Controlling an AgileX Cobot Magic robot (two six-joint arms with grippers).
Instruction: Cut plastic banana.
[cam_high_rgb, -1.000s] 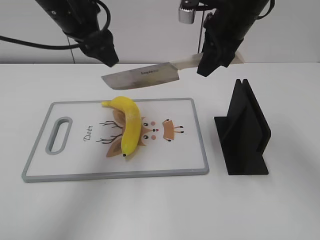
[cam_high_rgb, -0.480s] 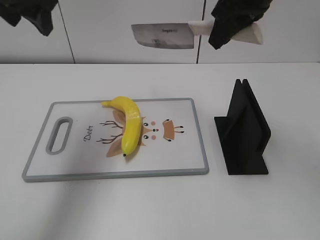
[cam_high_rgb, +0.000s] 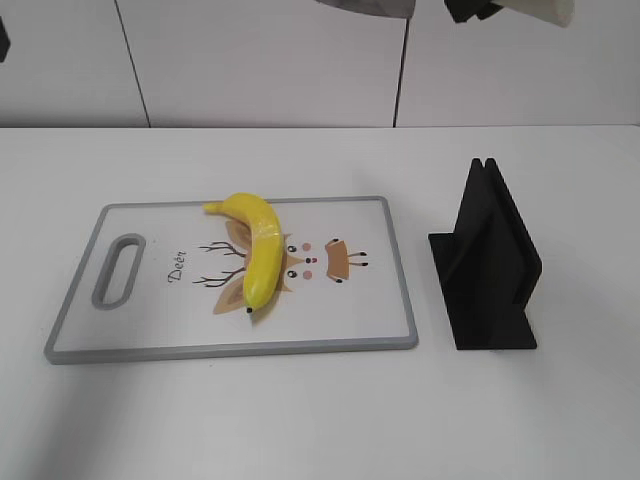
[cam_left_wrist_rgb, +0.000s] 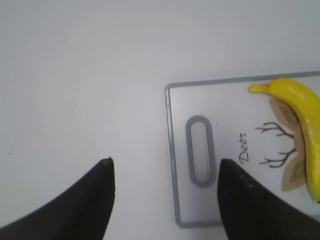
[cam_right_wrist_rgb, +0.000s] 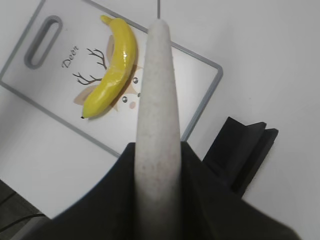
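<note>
The plastic banana (cam_high_rgb: 256, 255) is bright yellow and curved, and lies whole on the white cutting board (cam_high_rgb: 375, 300), over its deer drawing. It also shows in the left wrist view (cam_left_wrist_rgb: 300, 107) and the right wrist view (cam_right_wrist_rgb: 114, 67). My right gripper (cam_right_wrist_rgb: 157, 146) is shut on the pale handle of a knife (cam_right_wrist_rgb: 157, 75), held high above the board. In the exterior view only the gripper (cam_high_rgb: 470, 8), the handle's end (cam_high_rgb: 545, 8) and the blade's lower edge show at the top edge. My left gripper (cam_left_wrist_rgb: 165, 167) is open and empty, high above the board's slotted handle end (cam_left_wrist_rgb: 199, 150).
A black knife stand (cam_high_rgb: 490, 265) sits on the white table to the right of the board; it also shows in the right wrist view (cam_right_wrist_rgb: 240, 150). A white wall stands behind the table.
My right gripper has lifted the knife up and to the right, nearly out of the exterior view. My left gripper has risen up and left, out of that view. The banana has not moved.
</note>
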